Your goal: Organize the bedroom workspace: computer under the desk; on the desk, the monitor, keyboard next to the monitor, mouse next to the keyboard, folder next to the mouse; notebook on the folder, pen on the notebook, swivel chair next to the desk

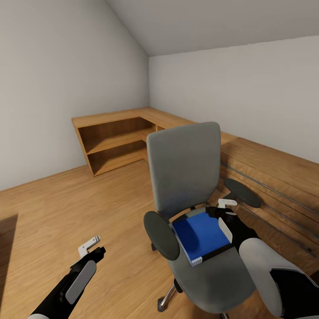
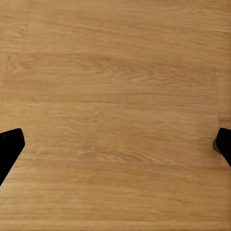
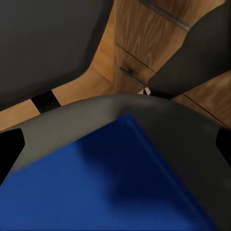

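Right end effector: the right end effector [image 1: 223, 208] hangs just over the back corner of the folder on the chair seat; its two fingers stand wide apart, with nothing between them.
Left end effector: the left end effector [image 1: 92, 246] is held out over the bare wood floor [image 2: 115, 96], well to the left of the chair; its fingers are spread wide, as the dark fingertips [image 2: 9, 144] at both edges of the left wrist view show, and it holds nothing.
Folder: the blue folder [image 1: 200, 236] lies flat on the seat of the chair, its black edge toward the front; the right wrist view shows its corner [image 3: 110, 183] close beneath the camera.
Chair: the grey swivel chair [image 1: 185, 173] stands on the floor, backrest upright, with a black armrest on each side.
Shelving: low oak shelving [image 1: 115, 139] runs along the corner of the room behind the chair.
Room: sloped grey walls, light wood floor.
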You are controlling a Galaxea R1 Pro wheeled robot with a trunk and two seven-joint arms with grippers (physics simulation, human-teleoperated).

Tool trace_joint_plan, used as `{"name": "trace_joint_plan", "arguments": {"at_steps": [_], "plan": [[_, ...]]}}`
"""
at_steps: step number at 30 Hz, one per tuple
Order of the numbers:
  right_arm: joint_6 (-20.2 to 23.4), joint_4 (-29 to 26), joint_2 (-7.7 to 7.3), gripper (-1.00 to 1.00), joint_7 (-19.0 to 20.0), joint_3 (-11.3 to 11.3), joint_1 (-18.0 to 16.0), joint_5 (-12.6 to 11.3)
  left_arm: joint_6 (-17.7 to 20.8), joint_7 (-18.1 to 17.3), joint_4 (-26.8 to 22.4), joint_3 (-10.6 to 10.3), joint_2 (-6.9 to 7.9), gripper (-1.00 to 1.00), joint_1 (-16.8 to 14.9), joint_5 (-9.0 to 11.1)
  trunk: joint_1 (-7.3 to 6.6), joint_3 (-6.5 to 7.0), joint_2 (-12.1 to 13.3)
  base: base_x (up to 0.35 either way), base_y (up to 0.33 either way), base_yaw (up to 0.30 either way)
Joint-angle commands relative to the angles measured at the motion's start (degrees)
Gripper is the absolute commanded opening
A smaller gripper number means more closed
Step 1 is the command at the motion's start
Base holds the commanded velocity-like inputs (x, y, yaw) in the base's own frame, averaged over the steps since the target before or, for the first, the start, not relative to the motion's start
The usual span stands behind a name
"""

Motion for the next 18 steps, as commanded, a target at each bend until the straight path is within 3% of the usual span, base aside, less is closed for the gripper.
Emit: {"name": "trace_joint_plan", "arguments": {"at_steps": [1,18], "plan": [[-0.08,-0.12,0.01,1.00,-0.16,-0.04,0.00,-0.27,0.16,0.43,-0.10,-0.23,0.07,1.00,-0.04,0.23,-0.01,-0.05,-0.02,0.000,0.000,0.000],[-4.26,-0.13,0.19,1.00,-0.25,-0.07,0.06,-0.32,0.16,0.43,-0.10,-0.24,0.05,1.00,-0.04,0.23,-0.01,-0.05,-0.02,0.000,0.000,0.000]]}}
